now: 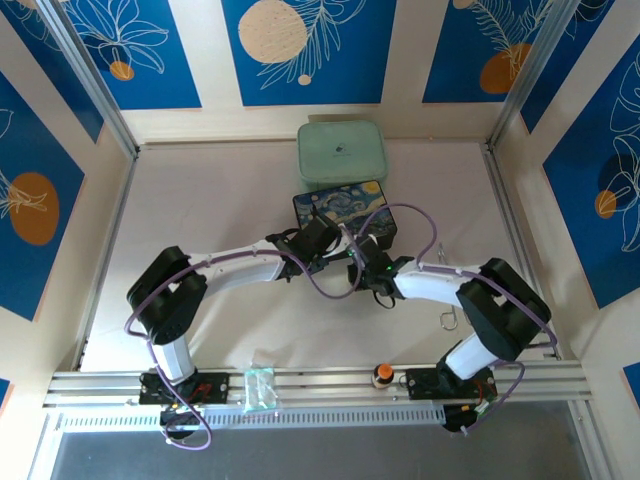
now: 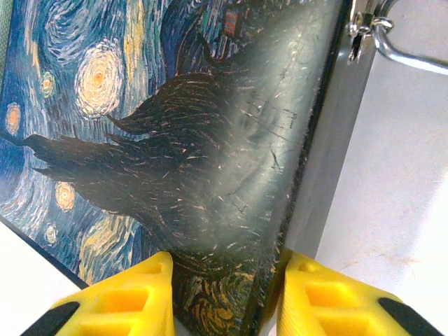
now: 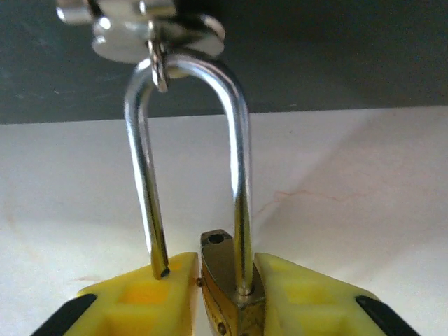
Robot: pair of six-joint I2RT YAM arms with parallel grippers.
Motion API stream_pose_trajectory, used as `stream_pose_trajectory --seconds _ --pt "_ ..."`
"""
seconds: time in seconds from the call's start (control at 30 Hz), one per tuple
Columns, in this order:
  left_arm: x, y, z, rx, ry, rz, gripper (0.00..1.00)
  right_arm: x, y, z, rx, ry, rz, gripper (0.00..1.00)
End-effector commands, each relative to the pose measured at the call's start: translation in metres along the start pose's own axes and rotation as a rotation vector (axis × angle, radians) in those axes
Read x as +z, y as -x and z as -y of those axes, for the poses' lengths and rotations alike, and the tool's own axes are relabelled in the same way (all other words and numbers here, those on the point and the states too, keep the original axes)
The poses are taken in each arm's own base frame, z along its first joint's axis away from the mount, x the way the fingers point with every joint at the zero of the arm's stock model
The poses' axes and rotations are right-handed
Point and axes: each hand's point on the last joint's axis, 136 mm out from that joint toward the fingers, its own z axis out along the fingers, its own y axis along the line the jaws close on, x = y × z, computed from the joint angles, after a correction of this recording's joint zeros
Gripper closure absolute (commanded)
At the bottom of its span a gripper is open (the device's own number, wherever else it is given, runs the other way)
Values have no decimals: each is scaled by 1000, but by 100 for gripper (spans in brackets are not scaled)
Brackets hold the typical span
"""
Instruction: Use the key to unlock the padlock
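So the right fingers (image 3: 297,297) are clamped on the brass body of the one padlock (image 3: 222,276), bottom centre of the right wrist view. Its left shackle leg sits free of the body, so I'd say it's already sprung. Next job looks like unhooking the shackle from the single hasp (image 3: 150,31) up top. The left fingers (image 2: 133,294) pinch a corner of the one painted box (image 2: 210,154), with one green tub (image 1: 341,150) behind it.
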Motion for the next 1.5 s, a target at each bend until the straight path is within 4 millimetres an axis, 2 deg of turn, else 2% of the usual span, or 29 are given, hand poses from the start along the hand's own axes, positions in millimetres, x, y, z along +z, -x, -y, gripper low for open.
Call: stream_pose_trajectory --seconds 0.0,0.2,0.27,0.37,0.5,0.6,0.73,0.8,0.93,1.13,1.3,1.47 --pt "20 -81 62 64 -208 -283 67 -9 3 16 -12 -200 46 77" --pt "19 -80 60 65 -203 -279 67 -30 3 37 10 -467 66 76" --pt "19 -81 61 62 -204 -279 67 -32 -3 42 21 -546 48 75" --pt "20 -81 64 55 -214 -275 67 -30 -12 36 13 -587 42 76" --pt "20 -81 64 54 -216 -274 68 -40 -11 29 -19 -622 60 72" --pt "19 -80 65 52 -221 -269 68 -32 -17 18 -40 -520 31 69" --pt "19 -77 68 43 -236 -260 69 -36 -26 7 -33 -363 35 66" --pt "19 -76 68 36 -238 -258 69 -35 -30 -4 -23 -232 30 66" --pt "19 -75 68 33 -243 -258 69 -40 -34 -4 86 -39 40 64" --pt "17 -74 67 34 -246 -250 69 -50 -14 -4 256 280 84 60" --pt "15 -70 68 28 -257 -243 69 -45 5 14 237 267 76 58" --pt "15 -69 66 33 -254 -245 70 -32 20 3 227 351 25 58"
